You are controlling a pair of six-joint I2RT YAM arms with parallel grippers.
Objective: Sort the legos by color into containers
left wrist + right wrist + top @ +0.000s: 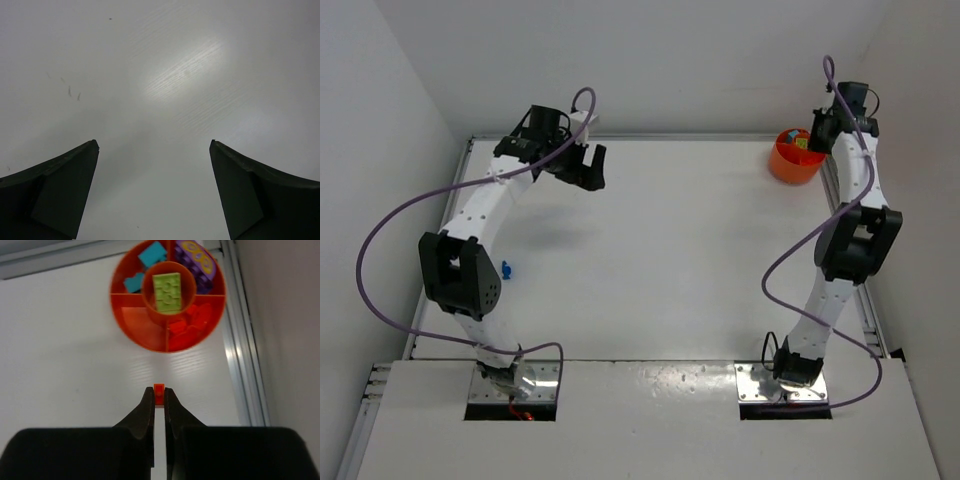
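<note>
My right gripper (159,392) is shut on a tiny orange lego (159,394), held above the table just short of the round orange tub (135,327). The tub's sections hold cyan legos (152,253), purple legos (197,262), orange legos (192,325) and a light green brick (167,291) in the middle cup. In the top view the tub (790,165) stands at the far right with the right gripper (823,130) beside it. A blue lego (506,268) lies on the table at the left. My left gripper (585,165) is open and empty over bare table (160,100).
A metal rail (240,365) runs along the table's right edge, next to the tub, with the wall beyond it. The left arm's purple cable (380,240) loops out over the table's left side.
</note>
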